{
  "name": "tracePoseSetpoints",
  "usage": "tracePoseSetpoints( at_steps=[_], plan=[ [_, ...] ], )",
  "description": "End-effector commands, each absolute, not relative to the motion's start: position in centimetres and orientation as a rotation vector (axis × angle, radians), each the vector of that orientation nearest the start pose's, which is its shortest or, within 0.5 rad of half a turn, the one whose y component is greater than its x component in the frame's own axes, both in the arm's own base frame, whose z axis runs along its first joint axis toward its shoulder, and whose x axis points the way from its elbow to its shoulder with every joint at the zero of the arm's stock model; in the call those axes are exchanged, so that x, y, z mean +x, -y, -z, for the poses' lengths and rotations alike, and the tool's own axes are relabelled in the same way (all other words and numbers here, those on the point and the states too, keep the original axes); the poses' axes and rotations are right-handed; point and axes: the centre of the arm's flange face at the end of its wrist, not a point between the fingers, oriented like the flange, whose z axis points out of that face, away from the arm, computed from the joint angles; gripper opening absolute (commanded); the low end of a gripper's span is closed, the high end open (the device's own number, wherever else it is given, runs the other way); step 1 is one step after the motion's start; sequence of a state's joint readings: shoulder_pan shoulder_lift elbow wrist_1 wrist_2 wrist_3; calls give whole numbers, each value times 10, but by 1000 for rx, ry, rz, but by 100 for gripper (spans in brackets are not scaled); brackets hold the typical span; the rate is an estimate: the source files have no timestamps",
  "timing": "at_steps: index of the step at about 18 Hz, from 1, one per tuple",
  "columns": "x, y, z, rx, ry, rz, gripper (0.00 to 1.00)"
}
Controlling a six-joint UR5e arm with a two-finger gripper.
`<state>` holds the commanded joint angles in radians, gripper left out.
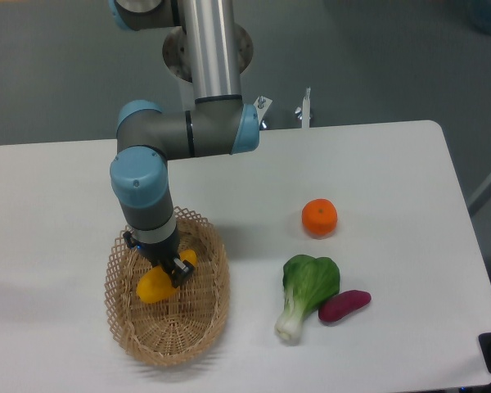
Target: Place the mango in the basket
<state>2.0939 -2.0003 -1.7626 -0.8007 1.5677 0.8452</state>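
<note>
**Mango held inside the basket**

The arm (184, 135) reaches down from its vertical column, bends at a grey and blue elbow, and points the pincer (168, 268) straight down into the basket (198, 327). The pincer is clamped on the mango (154, 286), its dark fingers (178, 271) pressed against the fruit's upper side. The mango lies tilted across the pincer: its broad yellow end shows below and to the camera-left of the fingers, and a narrow orange-yellow tip shows just to their right. The fruit sits within the basket's woven wall, in the half farther from the camera; whether it touches the basket floor cannot be told. The basket's lattice rim surrounds the pincer on all sides, and the rest of the weave extends toward the camera from it.

Well to the right of the pincer, on the white table (376, 164), lie an orange (319, 217), a bok choy (306, 291), and, touching the bok choy's far side from the pincer, a purple sweet potato (344, 304).
</note>
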Motion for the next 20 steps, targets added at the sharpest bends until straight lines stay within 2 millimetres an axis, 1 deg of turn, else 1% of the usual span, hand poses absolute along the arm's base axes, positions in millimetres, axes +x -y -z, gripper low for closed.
tracePoseSetpoints(
  at_steps=[2,3,7,9,10,11,12,15,16,18,19,20],
  plan=[
    [-189,-595,-238,-2982,-485,-142,88],
    [-188,-595,-238,-2981,-480,-143,99],
    [-189,-596,-249,-2967,-464,-154,100],
    [-195,-601,-265,-2945,-454,-181,100],
    [-202,-603,-278,-2923,-440,-199,100],
    [-216,-605,-295,-2903,-410,-229,100],
    [-230,-605,-305,-2891,-383,-252,100],
    [-262,-606,-334,-2858,-334,-312,100],
    [-277,-602,-340,-2857,-307,-324,100],
    [-305,-586,-357,-2862,-274,-329,100],
    [-317,-579,-361,-2870,-315,-313,100],
    [-328,-569,-371,-2872,-358,-305,100]
  ],
)
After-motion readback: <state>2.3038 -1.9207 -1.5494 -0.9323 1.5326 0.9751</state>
